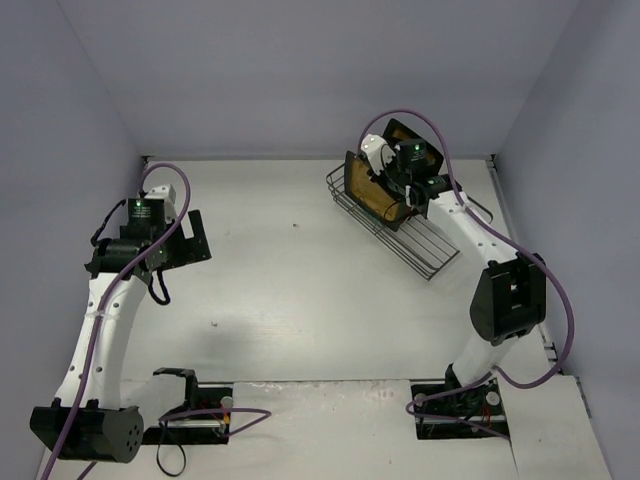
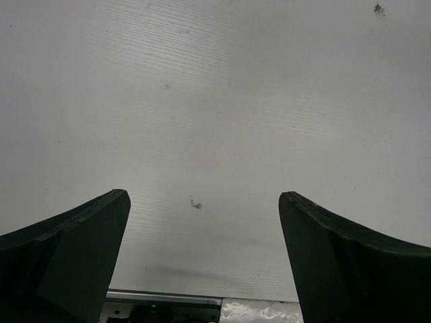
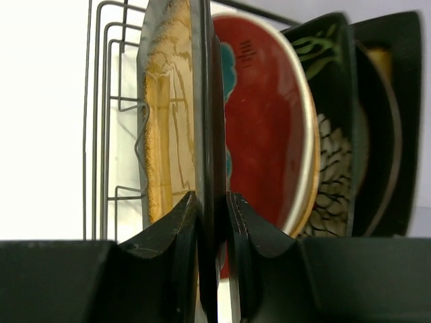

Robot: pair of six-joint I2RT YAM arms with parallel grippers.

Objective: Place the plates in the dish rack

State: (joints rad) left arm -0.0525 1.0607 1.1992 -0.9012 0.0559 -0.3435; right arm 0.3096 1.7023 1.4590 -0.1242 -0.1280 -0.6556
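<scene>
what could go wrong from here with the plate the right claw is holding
The right claw pinches only the thin edge of the amber plate, so it may pivot or slip. That plate stands very close to the red plate; tilting on release could knock them together. Whether its lower edge sits in a divider of the dish rack is hidden, so letting go now may drop it.

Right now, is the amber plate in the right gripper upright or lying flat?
Upright: the amber plate stands on edge, pinched by the right gripper, beside the red plate.

The red plate [image 3: 269, 121] crowds the amber plate [image 3: 168, 114] on one face; dish rack [image 3: 102, 134] slots on the other lie open.
</scene>
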